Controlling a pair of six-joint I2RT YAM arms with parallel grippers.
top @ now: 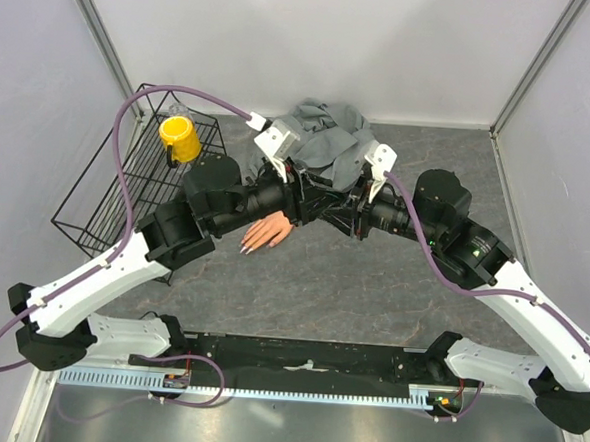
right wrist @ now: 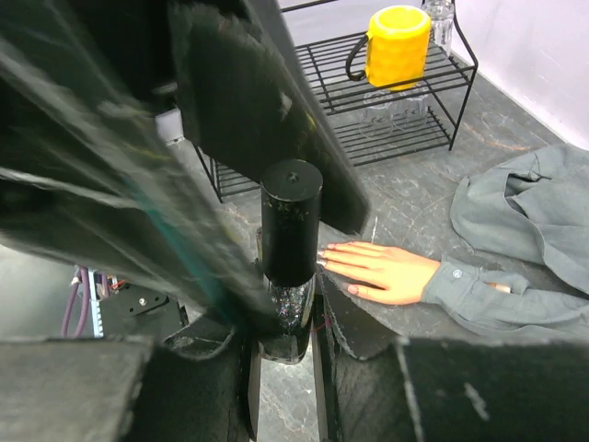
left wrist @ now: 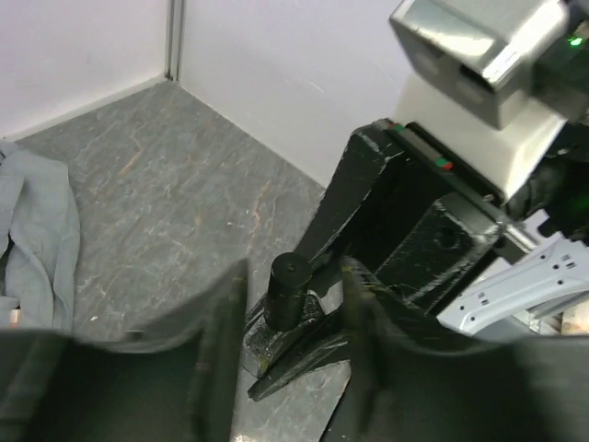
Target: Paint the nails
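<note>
A peach mannequin hand [right wrist: 386, 272] lies flat on the table [right wrist: 515, 120], its grey sleeve [right wrist: 469, 290] to the right. Its nails [right wrist: 324, 261] look pale at the fingertips. In the top view the hand [top: 269, 231] pokes out below the two crossed arms. My right gripper [right wrist: 285, 343] is shut on a glittery nail polish bottle [right wrist: 294, 304] with a tall black cap [right wrist: 291, 221], held upright well above the table. My left gripper [left wrist: 294, 276] is open and straddles that cap [left wrist: 288, 290], with a gap on each side. Its blurred fingers [right wrist: 248, 101] fill the upper left of the right wrist view.
A black wire rack [top: 117, 185] stands at the back left with a yellow mug [top: 180, 139] on it. The grey shirt [top: 325, 133] is bunched behind the grippers. Pale walls [top: 286, 40] close in the back and both sides.
</note>
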